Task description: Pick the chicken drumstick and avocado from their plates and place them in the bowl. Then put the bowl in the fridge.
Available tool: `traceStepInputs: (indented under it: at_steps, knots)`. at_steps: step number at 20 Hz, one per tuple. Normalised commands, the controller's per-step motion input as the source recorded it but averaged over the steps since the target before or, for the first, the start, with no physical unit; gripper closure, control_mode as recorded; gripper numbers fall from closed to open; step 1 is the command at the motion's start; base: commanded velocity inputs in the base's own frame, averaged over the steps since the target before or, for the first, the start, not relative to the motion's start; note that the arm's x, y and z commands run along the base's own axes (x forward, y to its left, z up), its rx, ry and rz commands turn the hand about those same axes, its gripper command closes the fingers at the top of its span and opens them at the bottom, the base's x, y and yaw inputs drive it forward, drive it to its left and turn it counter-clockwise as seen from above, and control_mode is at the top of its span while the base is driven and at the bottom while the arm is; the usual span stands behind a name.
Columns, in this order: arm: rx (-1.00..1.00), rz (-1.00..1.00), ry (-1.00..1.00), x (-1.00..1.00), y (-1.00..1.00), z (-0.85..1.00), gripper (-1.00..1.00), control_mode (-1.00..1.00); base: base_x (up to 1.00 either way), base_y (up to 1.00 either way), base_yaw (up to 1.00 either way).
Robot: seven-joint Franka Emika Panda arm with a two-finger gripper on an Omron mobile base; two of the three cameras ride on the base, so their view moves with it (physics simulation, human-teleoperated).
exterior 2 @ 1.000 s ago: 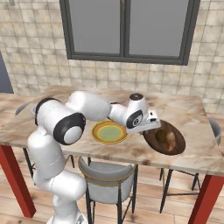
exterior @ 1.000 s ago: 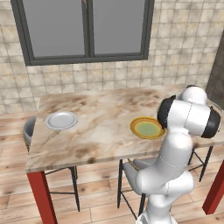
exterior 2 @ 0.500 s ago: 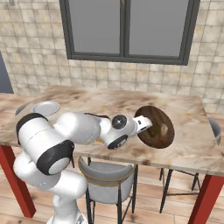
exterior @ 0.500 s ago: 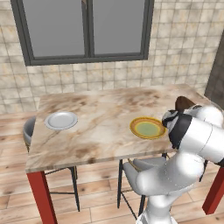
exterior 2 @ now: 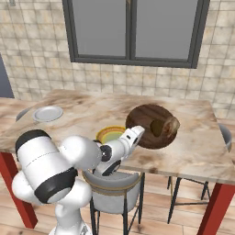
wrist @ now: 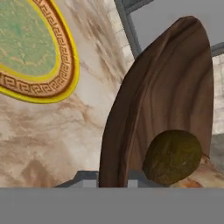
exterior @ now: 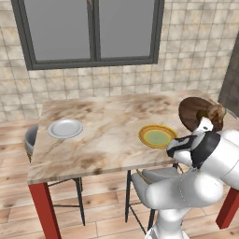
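Note:
The dark brown bowl (exterior 2: 149, 120) hangs tipped on edge over the table's right part, my gripper (exterior 2: 137, 133) shut on its near rim. Inside it lie the golden-brown chicken drumstick (exterior 2: 172, 125) and the dark avocado (exterior 2: 157, 129). In the left base view the bowl (exterior: 195, 112) stands up above my hand (exterior: 204, 124), the drumstick (exterior: 216, 112) at its right edge. The hand view shows the bowl's rim (wrist: 127, 122) running up from the gripper (wrist: 112, 179), with the avocado (wrist: 173, 157) low in the hollow. Both plates are bare: the white-grey one (exterior: 65, 128) and the yellow-rimmed one (exterior: 157, 136). The fridge is out of view.
The marble table (exterior: 107, 140) on red legs fronts a tiled wall with a window (exterior: 93, 32). A grey chair (exterior 2: 114, 188) is tucked under the near edge close to my arm. Stools stand at the table's left end (exterior: 30, 140) and right end (exterior 2: 225, 135).
The bowl has tipped further, from partly tilted to nearly on edge, shifting a little toward the yellow-rimmed plate. My arm has folded down low in front of the table.

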Motion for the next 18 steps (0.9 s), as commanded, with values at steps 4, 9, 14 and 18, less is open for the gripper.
traceStepInputs:
  at_steps: [4, 9, 14, 18]
  knots:
    - [-0.44, 0.17, 0.13, -0.18, 0.18, 0.45, 1.00, -1.00, 0.00, 0.00, 0.00]
    - [-0.43, 0.18, 0.19, -0.21, 0.12, 0.38, 1.00, -1.00, 0.00, 0.00, 0.00]
    - [-0.39, 0.19, 0.26, -0.10, 0.06, 0.43, 1.00, -1.00, 0.00, 0.00, 0.00]
    - [-0.25, 0.18, 0.35, -0.08, 0.07, 0.44, 1.00, -1.00, 0.00, 0.00, 0.00]
